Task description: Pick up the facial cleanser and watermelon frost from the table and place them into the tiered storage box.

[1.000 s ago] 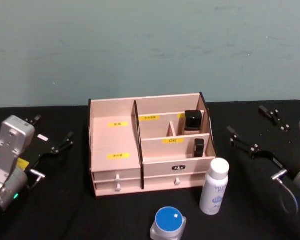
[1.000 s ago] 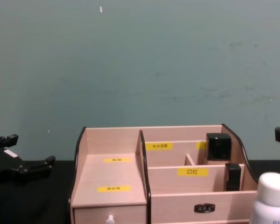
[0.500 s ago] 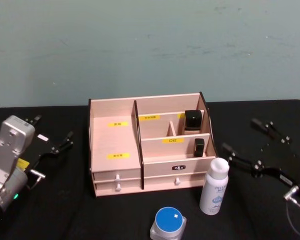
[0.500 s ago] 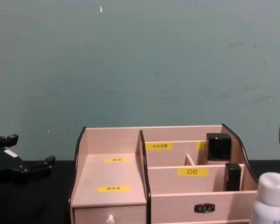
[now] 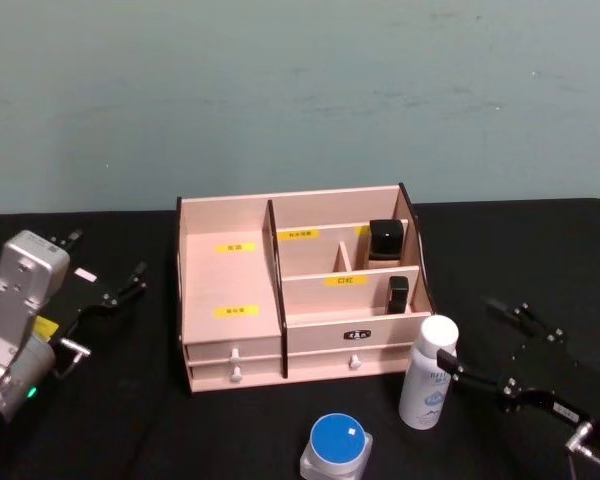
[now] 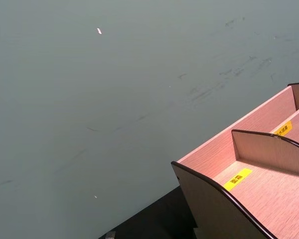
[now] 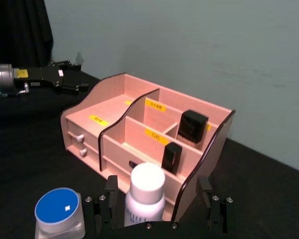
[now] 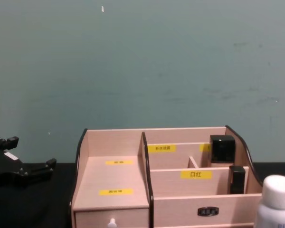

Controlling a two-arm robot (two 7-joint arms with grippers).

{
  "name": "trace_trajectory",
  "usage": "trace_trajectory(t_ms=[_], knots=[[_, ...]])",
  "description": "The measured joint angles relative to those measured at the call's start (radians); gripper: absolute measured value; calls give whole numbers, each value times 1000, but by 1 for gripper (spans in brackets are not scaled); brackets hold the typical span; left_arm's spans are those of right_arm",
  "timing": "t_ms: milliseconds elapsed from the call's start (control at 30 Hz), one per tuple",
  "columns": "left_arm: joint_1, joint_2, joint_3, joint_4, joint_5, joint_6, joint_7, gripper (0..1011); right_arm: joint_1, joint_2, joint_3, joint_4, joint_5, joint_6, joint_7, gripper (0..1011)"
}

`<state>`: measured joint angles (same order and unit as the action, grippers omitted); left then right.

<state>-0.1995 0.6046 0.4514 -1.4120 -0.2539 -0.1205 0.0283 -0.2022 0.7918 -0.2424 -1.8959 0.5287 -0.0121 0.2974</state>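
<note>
1. The left gripper [image 5: 108,256] is seen parked low over the table [image 5: 150,430], well left of the tiered storage box [image 5: 230,285], its fingers spread apart and empty.
2. The watermelon frost [image 5: 337,443], taken to be the blue-lidded jar, is stood on the table off to the left of the right gripper [image 5: 468,332], apart from it.
3. The facial cleanser [image 5: 427,378], an upright white bottle, is found at the mouth of that gripper, nearer the finger on the robot's left. It is judged light, stiff and smooth, tall enough to topple; the body below the cap is best taken.
4. The right arm is stretched low and level towards the box, jaws wide open, nothing gripped.
</note>
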Motion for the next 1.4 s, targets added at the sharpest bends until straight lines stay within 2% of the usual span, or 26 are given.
trace_trajectory(t_ms=[233, 700, 1100, 1400], knots=[[0, 0, 0, 0, 0, 0, 0, 1010, 7, -30, -14, 42, -4, 3, 33, 1002], [0, 0, 0, 0, 0, 0, 0, 1010, 101, -127, -74, 188, -54, 13, 106, 1002], [0, 0, 0, 0, 0, 0, 0, 1010, 161, -188, -87, 266, -84, 6, 157, 1002], [0, 0, 0, 0, 0, 0, 0, 1010, 200, -217, -96, 305, -93, 4, 186, 1002]])
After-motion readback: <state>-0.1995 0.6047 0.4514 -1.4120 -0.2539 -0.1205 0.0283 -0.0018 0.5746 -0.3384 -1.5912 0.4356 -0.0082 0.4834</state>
